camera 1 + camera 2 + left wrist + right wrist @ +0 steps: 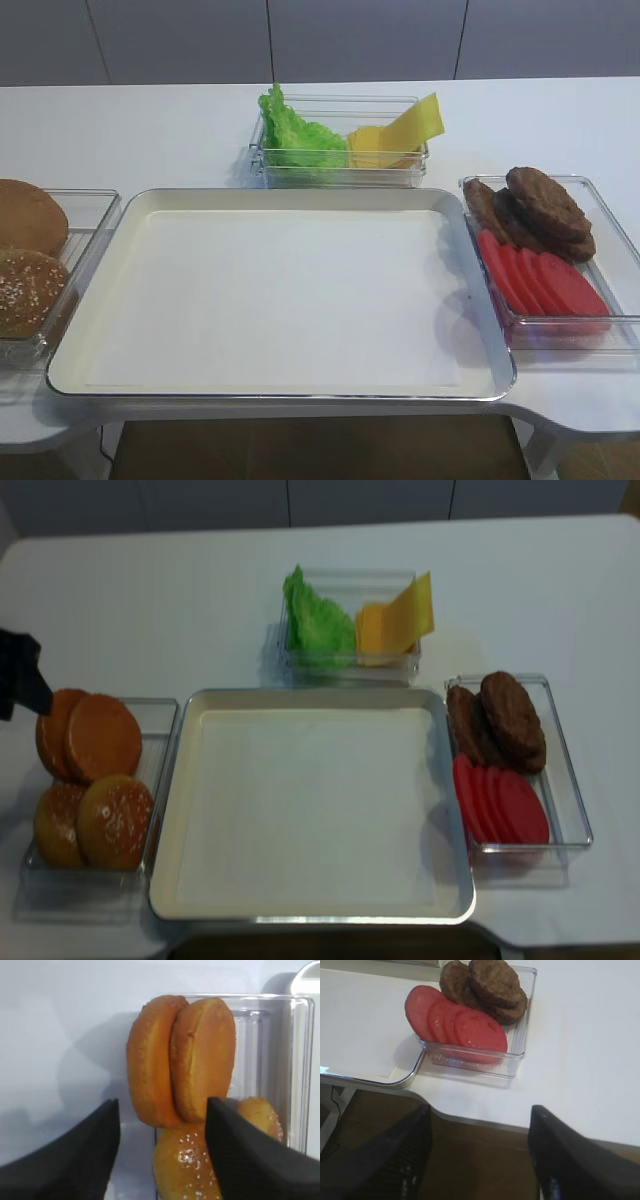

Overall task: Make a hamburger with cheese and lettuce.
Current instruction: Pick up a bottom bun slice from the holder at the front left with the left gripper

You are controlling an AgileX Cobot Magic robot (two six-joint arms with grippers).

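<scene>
Two plain golden-brown bun halves (180,1060) for the hamburger lean together in a clear bin (160,730) left of the tray. My left gripper (162,1105) hovers open just short of them, with nothing between its fingers; from above only its dark tip (20,685) shows by the bin's far left corner. Green ruffled lettuce (300,140) and yellow cheese slices (400,135) share a clear bin behind the tray. My right gripper (480,1110) is open and holds nothing, near the table's front edge, short of the right bin.
A large cream tray (280,200) with a metal rim fills the middle. Sesame buns (110,820) lie in the near half of the left bin. The right bin (610,225) holds dark patties (540,205) and red tomato slices (540,280).
</scene>
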